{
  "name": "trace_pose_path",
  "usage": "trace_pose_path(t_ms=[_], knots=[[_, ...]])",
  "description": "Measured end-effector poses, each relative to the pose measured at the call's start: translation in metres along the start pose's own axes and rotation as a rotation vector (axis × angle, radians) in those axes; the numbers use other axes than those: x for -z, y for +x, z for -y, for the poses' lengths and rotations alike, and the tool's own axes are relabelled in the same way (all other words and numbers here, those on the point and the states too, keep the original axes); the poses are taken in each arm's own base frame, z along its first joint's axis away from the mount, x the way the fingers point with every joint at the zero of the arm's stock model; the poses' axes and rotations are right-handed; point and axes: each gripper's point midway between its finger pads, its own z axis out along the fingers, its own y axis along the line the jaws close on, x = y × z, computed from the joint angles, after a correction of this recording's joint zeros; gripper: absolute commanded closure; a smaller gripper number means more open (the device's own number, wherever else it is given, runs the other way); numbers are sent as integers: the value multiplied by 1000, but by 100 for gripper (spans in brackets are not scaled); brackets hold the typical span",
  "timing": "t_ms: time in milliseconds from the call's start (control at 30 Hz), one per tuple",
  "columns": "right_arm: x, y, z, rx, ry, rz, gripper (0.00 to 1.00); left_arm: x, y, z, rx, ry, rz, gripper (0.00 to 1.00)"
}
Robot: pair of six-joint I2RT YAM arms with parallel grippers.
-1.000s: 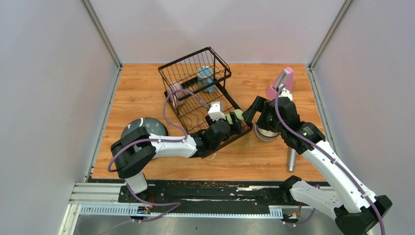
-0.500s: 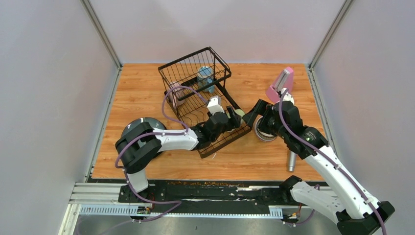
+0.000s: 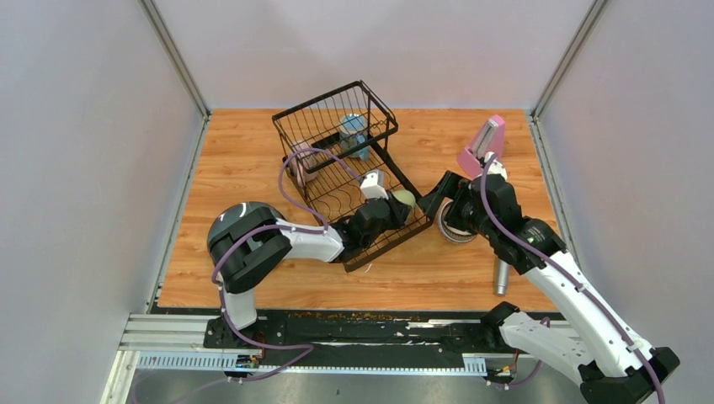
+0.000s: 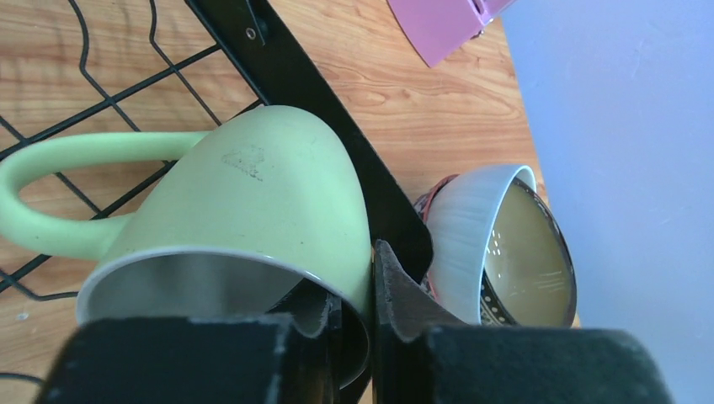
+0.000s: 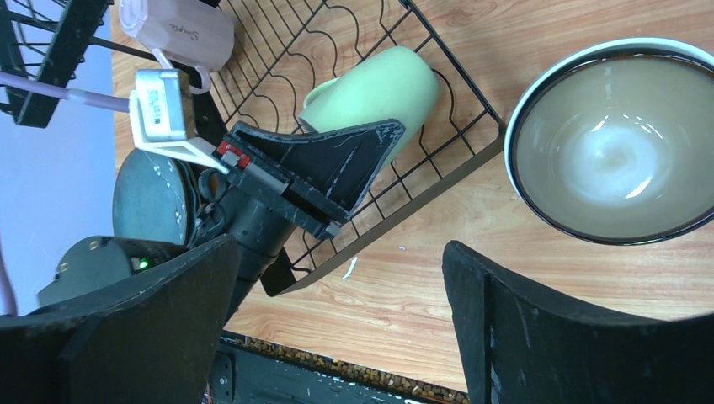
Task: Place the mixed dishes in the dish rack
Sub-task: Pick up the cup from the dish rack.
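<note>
Left gripper (image 4: 364,290), apart a second ago, is now pinching the rim of the pale-green mug (image 4: 253,194), which is lying ahead of its fingers on the dish rack (image 4: 295,80). A repositioning lift is probably starting. Right gripper (image 5: 337,311) is waiting agape, the bowl (image 5: 610,151) just beyond it.

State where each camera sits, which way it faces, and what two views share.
Top external: above and behind the bases, looking down on the table; both whole arms and the dish rack show.
Left wrist: on the left arm, looking along the left gripper, shut on the rim of the pale-green mug; patterned bowl beyond.
Right wrist: on the right arm, looking down past the open right gripper at the bowl, rack and left gripper.
Shared: both wrist views show the mug and the bowl.
</note>
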Motion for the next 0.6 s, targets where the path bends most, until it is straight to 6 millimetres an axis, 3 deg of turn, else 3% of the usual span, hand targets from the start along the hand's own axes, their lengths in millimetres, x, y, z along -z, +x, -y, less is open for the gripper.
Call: trace_pose_path(t_ms=[233,433,600], knots=[[-15,7,8,8,41,-43,3,31,-13,7,-116,33,-46,100],[-18,0,12,37,-41,-30,2,84,-78,61,-61,242,-58,100],[6,-10,-9,160,-279,105,3,144,-123,84,52,440,-77,100]])
